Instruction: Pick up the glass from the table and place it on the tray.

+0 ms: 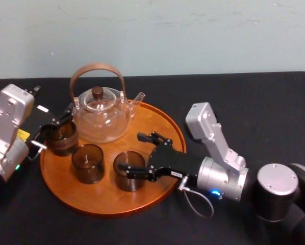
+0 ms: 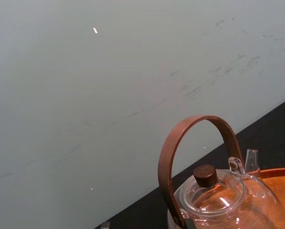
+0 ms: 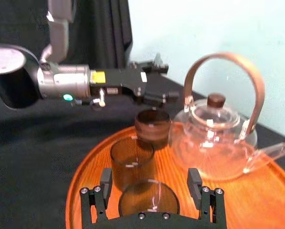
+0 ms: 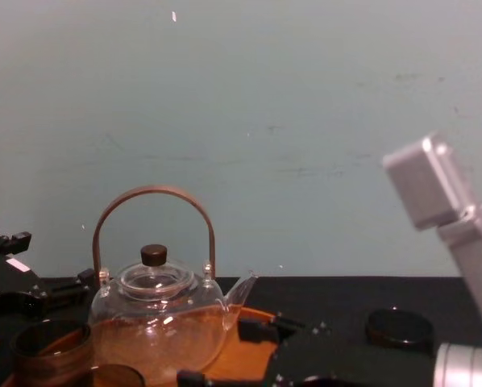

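Note:
Three dark glasses stand on the round wooden tray [image 1: 157,127]. My left gripper [image 1: 54,127] is open at the tray's left rim. One of its fingers is above one glass [image 1: 60,138] without clearly touching it. From the right wrist view that gripper [image 3: 161,82] sits slightly above this glass [image 3: 152,126]. My right gripper [image 1: 133,152] is open over the tray's near right part. A second glass [image 1: 129,171] stands between its fingers [image 3: 106,183], with a gap on each side. The third glass [image 1: 87,162] stands free between the other two.
A clear glass teapot [image 1: 101,115] with a brown hoop handle stands at the back of the tray, close to the left gripper. The black-clothed table [image 1: 254,102] stretches around the tray, and a pale wall stands behind it. The right forearm [image 1: 219,173] lies across the table at the right.

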